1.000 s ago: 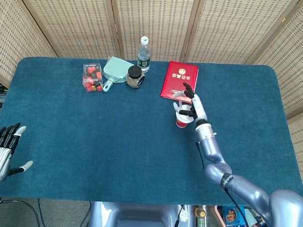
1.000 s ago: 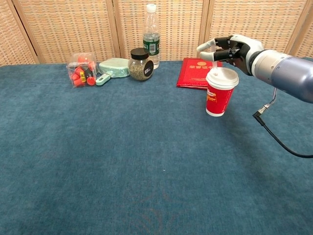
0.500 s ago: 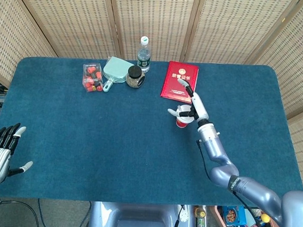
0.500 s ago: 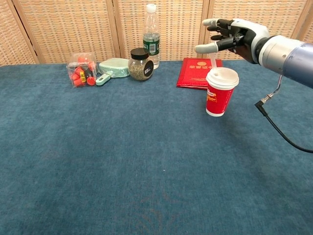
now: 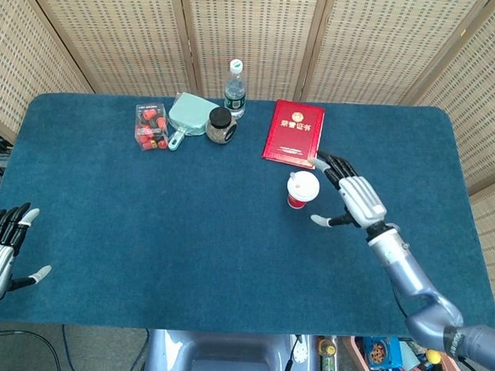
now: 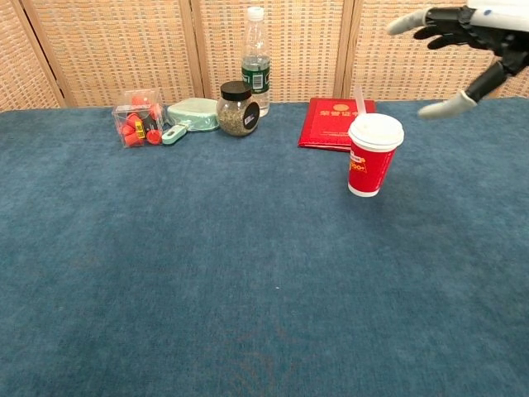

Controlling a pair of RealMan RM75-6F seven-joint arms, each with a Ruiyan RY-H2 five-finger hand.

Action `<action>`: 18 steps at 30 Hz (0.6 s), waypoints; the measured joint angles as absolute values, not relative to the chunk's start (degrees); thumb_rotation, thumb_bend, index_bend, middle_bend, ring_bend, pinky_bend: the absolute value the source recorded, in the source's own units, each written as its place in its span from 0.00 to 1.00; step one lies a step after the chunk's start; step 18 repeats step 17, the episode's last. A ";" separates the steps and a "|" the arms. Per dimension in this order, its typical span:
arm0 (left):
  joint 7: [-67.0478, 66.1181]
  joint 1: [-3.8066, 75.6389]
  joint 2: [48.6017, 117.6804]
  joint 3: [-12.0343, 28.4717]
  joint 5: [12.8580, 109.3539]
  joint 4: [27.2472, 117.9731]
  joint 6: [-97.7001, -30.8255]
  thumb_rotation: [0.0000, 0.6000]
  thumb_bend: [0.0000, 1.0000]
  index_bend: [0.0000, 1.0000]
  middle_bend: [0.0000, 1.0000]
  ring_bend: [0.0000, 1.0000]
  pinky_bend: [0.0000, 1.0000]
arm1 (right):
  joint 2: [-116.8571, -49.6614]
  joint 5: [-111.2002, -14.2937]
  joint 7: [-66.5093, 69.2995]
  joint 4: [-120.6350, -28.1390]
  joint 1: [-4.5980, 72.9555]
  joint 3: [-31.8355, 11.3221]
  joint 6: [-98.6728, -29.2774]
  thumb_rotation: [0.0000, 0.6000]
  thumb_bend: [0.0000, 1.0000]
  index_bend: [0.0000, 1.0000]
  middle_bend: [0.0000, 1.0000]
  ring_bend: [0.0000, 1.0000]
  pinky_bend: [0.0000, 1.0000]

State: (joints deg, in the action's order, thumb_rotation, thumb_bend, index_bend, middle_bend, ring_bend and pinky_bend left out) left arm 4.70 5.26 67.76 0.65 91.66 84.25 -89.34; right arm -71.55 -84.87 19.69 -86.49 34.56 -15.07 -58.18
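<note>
red booklet [image 5: 293, 132], water bottle [image 5: 234, 89], jar [image 5: 220, 124], strawberry box [image 5: 151, 126]

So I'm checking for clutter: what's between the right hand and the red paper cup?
Nothing: in the head view only bare blue tablecloth separates the right hand from the red paper cup.

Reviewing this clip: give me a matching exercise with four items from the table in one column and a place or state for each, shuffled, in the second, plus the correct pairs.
Column one
1. red paper cup
2. red booklet
3. water bottle
4. right hand

Column two
A. stands at the back edge, behind the dark-lidded jar
B. open, fingers spread, holding nothing
C. upright with a white lid and a straw
D. lies flat on the blue table, behind the cup

Pairs: 1-C, 2-D, 3-A, 4-B
</note>
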 measured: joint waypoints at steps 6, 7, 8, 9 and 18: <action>4.65 4.81 67.54 0.18 92.92 84.44 -90.53 1.00 0.17 0.00 0.00 0.00 0.00 | -66.97 -89.60 4.52 -92.54 25.22 -8.36 -69.87 1.00 0.00 0.00 0.00 0.00 0.00; 4.63 4.73 67.52 0.11 93.08 84.47 -90.70 1.00 0.17 0.00 0.00 0.00 0.00 | -66.80 -90.17 3.17 -92.87 23.82 -7.53 -71.84 1.00 0.00 0.00 0.00 0.00 0.00; 4.61 4.63 67.50 0.01 93.29 84.50 -90.92 1.00 0.17 0.00 0.00 0.00 0.00 | -66.74 -90.70 1.90 -93.05 22.46 -6.76 -73.75 1.00 0.00 0.00 0.00 0.00 0.00; 4.62 4.56 67.49 -0.07 93.44 84.50 -91.05 1.00 0.17 0.00 0.00 0.00 0.00 | -66.82 -91.34 0.09 -93.08 20.74 -5.84 -76.17 1.00 0.00 0.00 0.00 0.00 0.00; 4.71 4.19 67.42 -0.48 94.10 84.39 -91.56 1.00 0.17 0.00 0.00 0.00 0.00 | -69.53 -94.26 -7.80 -91.64 12.08 -1.47 -86.74 1.00 0.00 0.00 0.00 0.00 0.00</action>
